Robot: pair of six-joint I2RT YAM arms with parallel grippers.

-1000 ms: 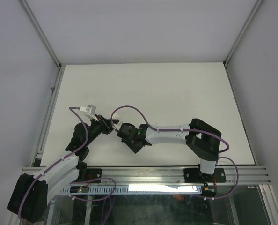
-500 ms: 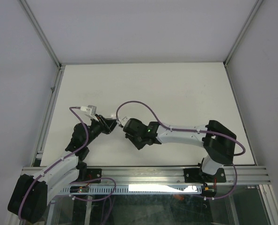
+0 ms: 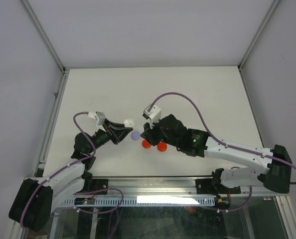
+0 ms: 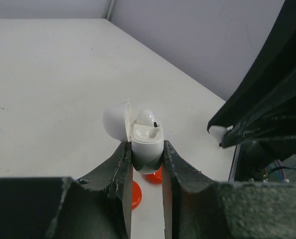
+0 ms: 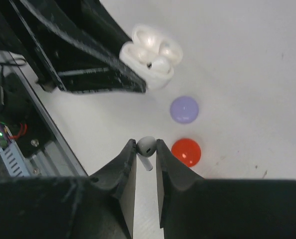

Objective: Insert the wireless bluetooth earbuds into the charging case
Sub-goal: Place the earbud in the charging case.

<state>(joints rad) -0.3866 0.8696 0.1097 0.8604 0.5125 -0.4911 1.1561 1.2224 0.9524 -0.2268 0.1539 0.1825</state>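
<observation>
My left gripper (image 4: pixel 147 152) is shut on the white charging case (image 4: pixel 148 142), which it holds above the table with the lid (image 4: pixel 115 121) swung open. One white earbud (image 4: pixel 147 117) appears seated in the case. My right gripper (image 5: pixel 146 146) is shut on a second white earbud (image 5: pixel 147 147), gripped by its head with the stem hanging below. It hovers just right of the case (image 5: pixel 150 55). From above, the left gripper (image 3: pixel 124 125) and case (image 3: pixel 129 121) sit left of the right gripper (image 3: pixel 144 132).
A lilac disc (image 3: pixel 135 134) and two red discs (image 3: pixel 146 144) (image 3: pixel 162 146) lie on the white table (image 3: pixel 188 94) under and between the grippers. The aluminium rail (image 3: pixel 163 185) runs along the near edge. Grey walls close in the sides and back.
The right arm has lifted well up from the table, uncovering the discs. Its jaws have closed slightly. The left gripper holding the case has shifted a little right.
</observation>
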